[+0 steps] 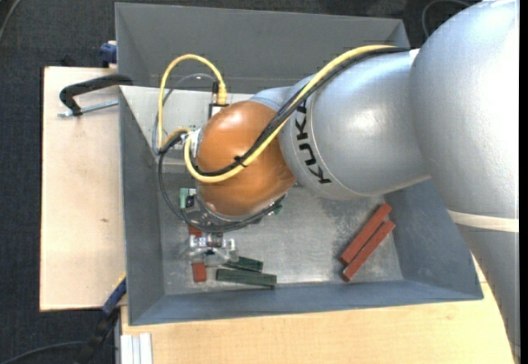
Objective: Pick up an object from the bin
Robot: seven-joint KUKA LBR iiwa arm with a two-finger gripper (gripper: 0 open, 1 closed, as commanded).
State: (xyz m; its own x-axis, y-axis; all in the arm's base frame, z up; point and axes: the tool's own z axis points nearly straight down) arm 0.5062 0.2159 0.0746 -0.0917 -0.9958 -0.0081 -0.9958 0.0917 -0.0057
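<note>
Few things lie in the grey bin (247, 40). The arm (363, 123) reaches down at its front-left corner. Two reddish bars (367, 243) lie toward the front-right corner, dark green sticks (246, 273) along the front wall. The gripper (210, 245) hangs just above a long red bar (199, 271); whether it is spread or closed I cannot tell. This is probably the approach. Next it needs to straddle the bar, clear of the sticks.

What I'm looking at is a long red bar (199, 271), its middle hidden by the gripper, lying on the floor of the bin (142, 222) in its front-left corner, just beside two dark green sticks (246, 273).
</note>
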